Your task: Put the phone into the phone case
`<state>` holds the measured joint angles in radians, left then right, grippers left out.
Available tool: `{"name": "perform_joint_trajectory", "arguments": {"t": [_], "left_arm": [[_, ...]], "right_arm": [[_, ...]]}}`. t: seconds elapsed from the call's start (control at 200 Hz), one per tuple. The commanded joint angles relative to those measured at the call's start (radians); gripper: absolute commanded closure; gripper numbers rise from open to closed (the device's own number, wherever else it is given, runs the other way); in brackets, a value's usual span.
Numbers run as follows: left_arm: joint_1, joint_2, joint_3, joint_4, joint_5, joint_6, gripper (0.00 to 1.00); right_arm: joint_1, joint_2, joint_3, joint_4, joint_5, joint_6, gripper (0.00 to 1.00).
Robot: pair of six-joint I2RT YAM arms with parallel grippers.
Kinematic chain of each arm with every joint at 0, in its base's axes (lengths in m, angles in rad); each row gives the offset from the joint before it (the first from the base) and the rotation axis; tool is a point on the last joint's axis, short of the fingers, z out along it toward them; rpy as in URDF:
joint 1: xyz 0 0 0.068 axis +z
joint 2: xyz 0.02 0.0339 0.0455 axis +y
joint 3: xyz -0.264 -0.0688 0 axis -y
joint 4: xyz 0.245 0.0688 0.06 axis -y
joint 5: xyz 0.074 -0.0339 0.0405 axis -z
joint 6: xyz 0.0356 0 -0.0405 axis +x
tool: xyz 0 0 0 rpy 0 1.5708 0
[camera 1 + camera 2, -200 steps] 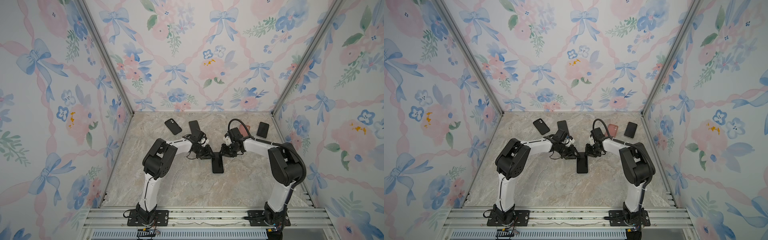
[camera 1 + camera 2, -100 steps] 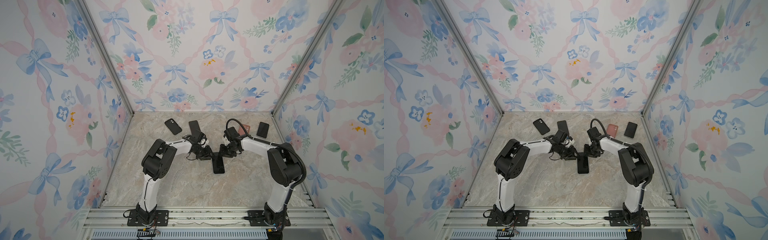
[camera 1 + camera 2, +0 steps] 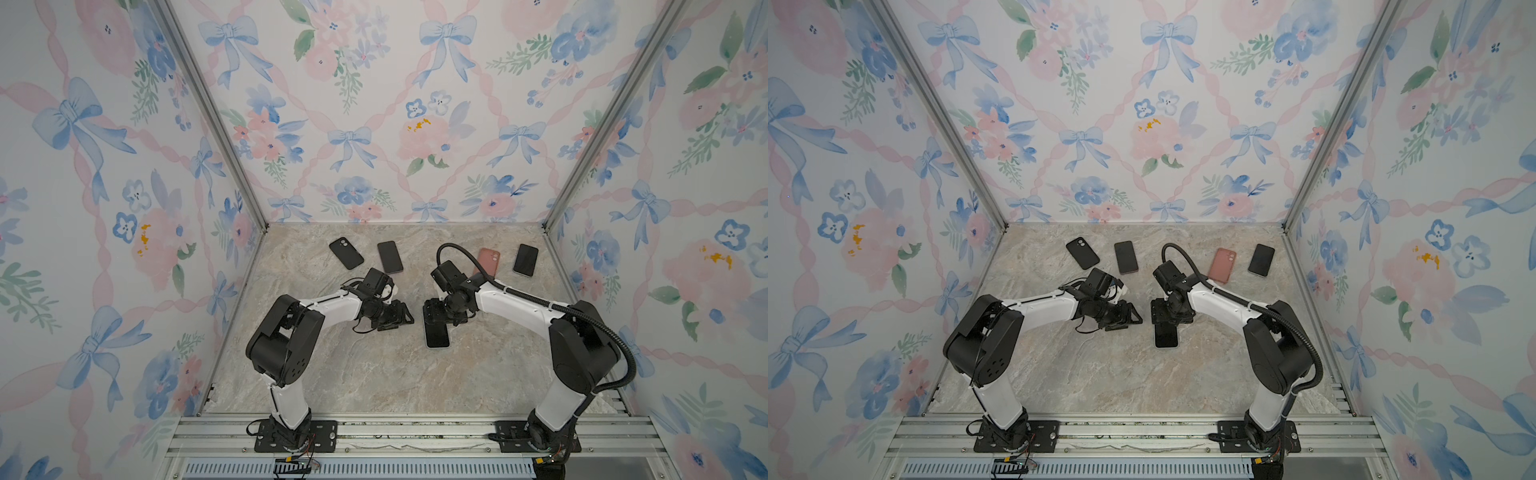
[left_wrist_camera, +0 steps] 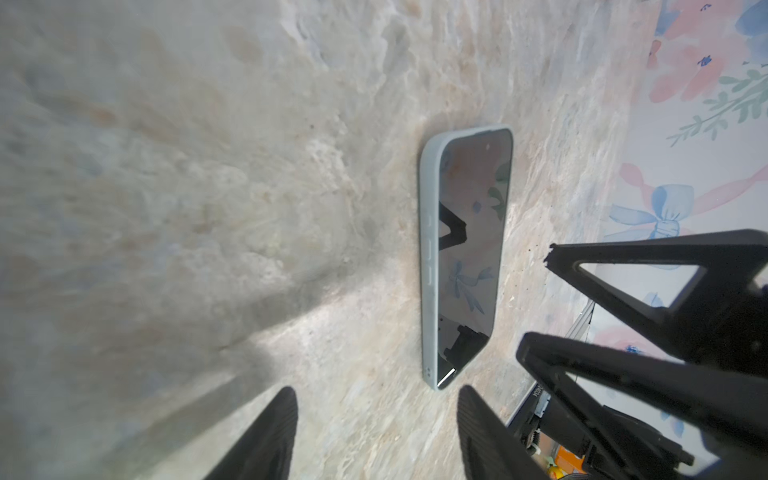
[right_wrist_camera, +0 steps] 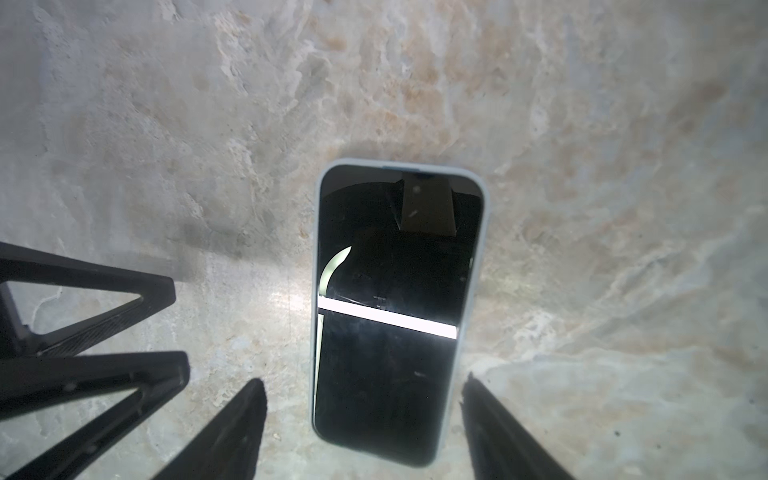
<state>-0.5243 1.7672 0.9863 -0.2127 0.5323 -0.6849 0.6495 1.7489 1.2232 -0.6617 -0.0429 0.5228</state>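
The phone (image 3: 436,334) lies flat and screen up on the table (image 3: 374,374), a little right of centre in both top views (image 3: 1166,336), its long side running toward the back wall. A pale case (image 4: 428,266) wraps its edge. In the right wrist view the rim (image 5: 478,266) runs round the sides and far end of the dark glass (image 5: 395,316). Whether the near corner is fully seated cannot be told.

The right gripper (image 3: 434,313) points down over the phone's upper end, covering that end in both top views (image 3: 1163,316). Its jaws stand apart, wider than the phone. In the right wrist view the two fingers (image 5: 245,419) flank the end with table showing between each of them and the case, so it is released and grasps nothing.

The left gripper (image 3: 405,318) sits just left of the right one, at mid-frame, aimed at the phone's side and close to it without touching. Its jaws are likewise spread and empty. In the left wrist view (image 4: 376,415) the phone (image 4: 465,257) lies just ahead of the parted fingers. The two grippers are near each other but apart (image 5: 178,328).

Along the back of the table, above the arms in the frame, lie a black case (image 3: 346,252), a dark phone (image 3: 390,257), a pink case (image 3: 488,259) and another dark phone (image 3: 525,259), all well apart from the grippers.
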Motion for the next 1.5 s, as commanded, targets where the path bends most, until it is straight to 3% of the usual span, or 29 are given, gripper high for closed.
{"name": "perform_joint_trajectory", "arguments": {"t": [0.0, 0.2, 0.325, 0.56, 0.79, 1.19, 1.495], "left_arm": [[0.030, -0.061, -0.049, -0.014, -0.020, 0.037, 0.28], [0.059, -0.106, -0.099, -0.014, 0.000, 0.047, 0.23], [0.066, -0.124, -0.116, -0.014, -0.001, 0.052, 0.19], [0.078, -0.118, -0.123, -0.014, 0.003, 0.059, 0.14], [0.078, -0.108, -0.123, -0.014, 0.001, 0.055, 0.13], [0.078, -0.097, -0.112, -0.014, 0.008, 0.059, 0.16], [0.078, -0.022, 0.031, -0.014, 0.044, 0.063, 0.17]], "right_arm": [[0.030, -0.035, -0.020, -0.051, 0.067, 0.062, 0.15], [0.069, 0.035, 0.020, -0.103, 0.102, 0.148, 0.02], [0.085, 0.056, 0.043, -0.144, 0.160, 0.153, 0.00], [0.100, 0.114, 0.045, -0.119, 0.156, 0.168, 0.00], [0.106, 0.171, 0.056, -0.095, 0.142, 0.189, 0.07], [0.087, 0.142, 0.067, -0.102, 0.166, 0.207, 0.30], [-0.006, 0.142, 0.213, -0.184, 0.214, 0.093, 0.35]]}}
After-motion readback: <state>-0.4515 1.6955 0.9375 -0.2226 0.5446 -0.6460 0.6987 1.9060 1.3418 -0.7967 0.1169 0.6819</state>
